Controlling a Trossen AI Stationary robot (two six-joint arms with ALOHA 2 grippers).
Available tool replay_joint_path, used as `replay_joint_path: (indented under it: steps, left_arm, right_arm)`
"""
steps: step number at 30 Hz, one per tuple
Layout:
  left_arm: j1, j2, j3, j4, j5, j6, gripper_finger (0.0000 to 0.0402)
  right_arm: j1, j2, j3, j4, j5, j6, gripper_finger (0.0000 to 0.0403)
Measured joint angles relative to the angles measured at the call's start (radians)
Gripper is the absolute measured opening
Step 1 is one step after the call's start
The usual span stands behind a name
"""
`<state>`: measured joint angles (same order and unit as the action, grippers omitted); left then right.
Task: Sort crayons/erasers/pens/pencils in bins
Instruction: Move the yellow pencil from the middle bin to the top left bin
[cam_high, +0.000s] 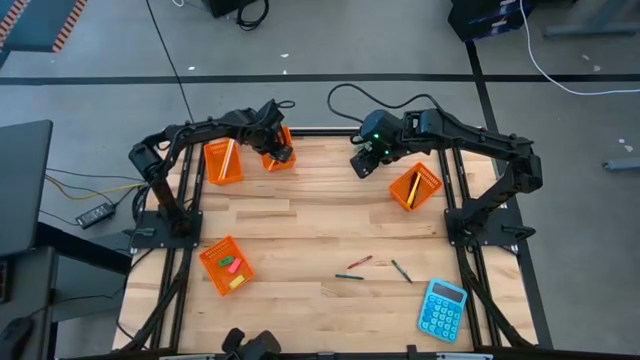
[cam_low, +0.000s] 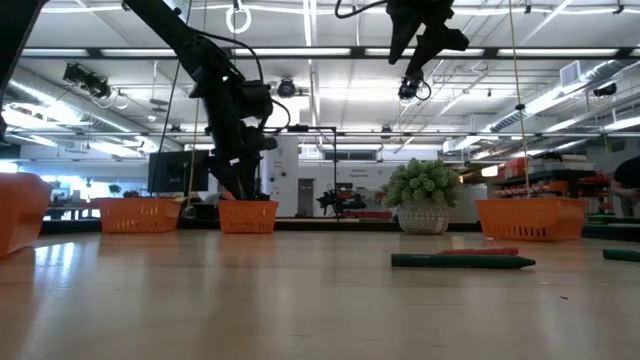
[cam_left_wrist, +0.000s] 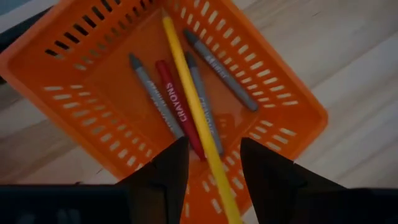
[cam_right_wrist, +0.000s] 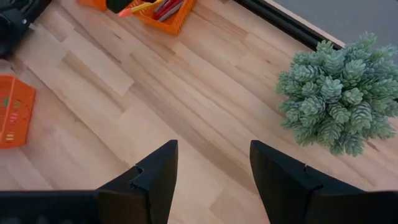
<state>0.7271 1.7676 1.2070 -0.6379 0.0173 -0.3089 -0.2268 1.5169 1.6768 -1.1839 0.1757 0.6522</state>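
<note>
My left end effector (cam_left_wrist: 211, 163), fingers apart around a yellow pencil (cam_left_wrist: 194, 106), hangs over the crayon bin (cam_high: 278, 150) at the bench's far edge, while my right end effector (cam_high: 362, 165) hovers open and empty nearby.

The left arm reaches from its base at the desk's left edge toward the far side, elbow bent, its left tool (cam_high: 281, 152) pointing down with fingers (cam_left_wrist: 168, 174) spread apart. The right arm stretches from the right edge inward, its right tool (cam_high: 362, 165) raised well above the desk, fingers (cam_right_wrist: 155, 174) held wide
</note>
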Motion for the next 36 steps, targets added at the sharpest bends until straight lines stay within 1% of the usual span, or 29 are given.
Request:
replay_joint_path:
  steps: [6, 14, 24, 31, 36]
  left_arm:
    - [0.0, 0.008, -0.004, 0.033, -0.042, 0.017, 0.0157]
    - [-0.007, 0.037, -0.004, 0.021, -0.042, 0.006, 0.0147]
    - [-0.011, 0.08, -0.005, 0.014, -0.028, 0.003, 0.0152]
    - [-0.006, 0.082, -0.005, 0.026, -0.028, 0.005, 0.014]
    - [-0.006, 0.114, -0.004, 0.027, -0.02, 0.005, 0.0139]
  right_arm:
    - [0.0, 0.0, 0.0, 0.0, 0.004, 0.011, 0.0206]
    - [0.0, 0.0, 0.0, 0.0, 0.004, 0.04, 0.0206]
    - [0.0, 0.0, 0.0, -0.003, 0.004, 0.047, 0.0206]
    - [0.0, 0.0, 0.0, -0.004, 0.004, 0.048, 0.0206]
    - [0.0, 0.0, 0.0, -0.004, 0.004, 0.048, 0.0206]
